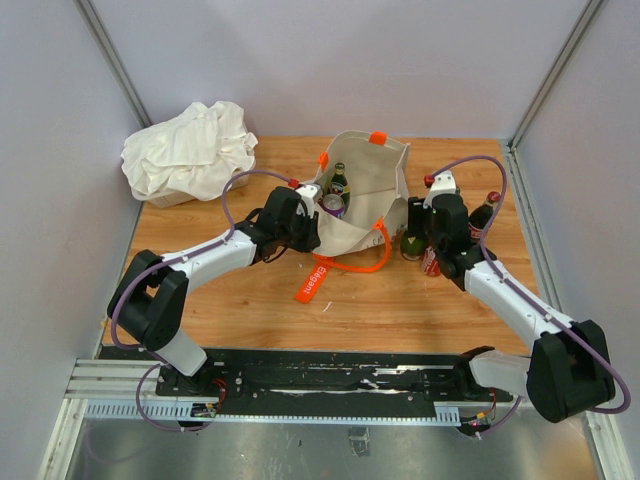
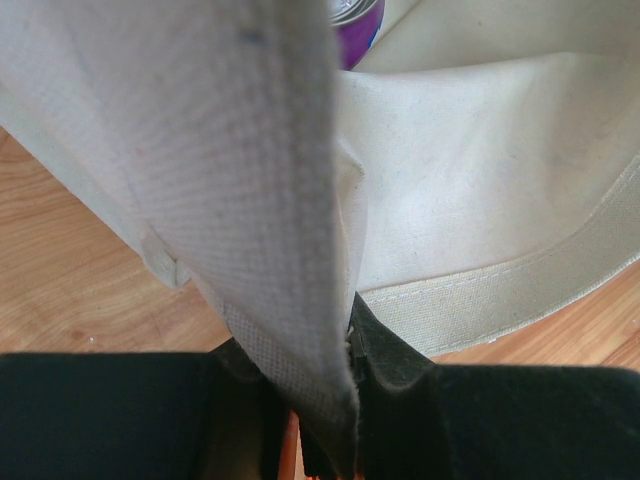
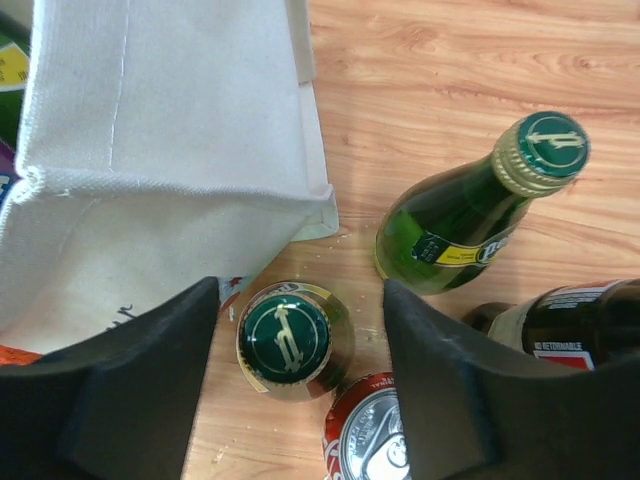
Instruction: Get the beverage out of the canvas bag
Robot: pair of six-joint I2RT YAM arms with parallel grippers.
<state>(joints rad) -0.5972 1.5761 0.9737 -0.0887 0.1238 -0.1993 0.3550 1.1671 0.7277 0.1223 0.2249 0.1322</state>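
One green-capped bottle [image 3: 288,338] between released right fingers [image 3: 450,380]; left fingers [image 2: 405,375] clenched on canvas bag [image 2: 480,200] rim. On cropped dark bottle [image 3: 570,320] label, "RETORNABLE" barely legible.

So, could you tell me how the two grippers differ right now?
The left gripper is shut on the edge of the canvas bag; the right gripper is open. The left pinches fabric; the right straddles an upright green bottle on the table without clamping it. Both are right beside the bag.
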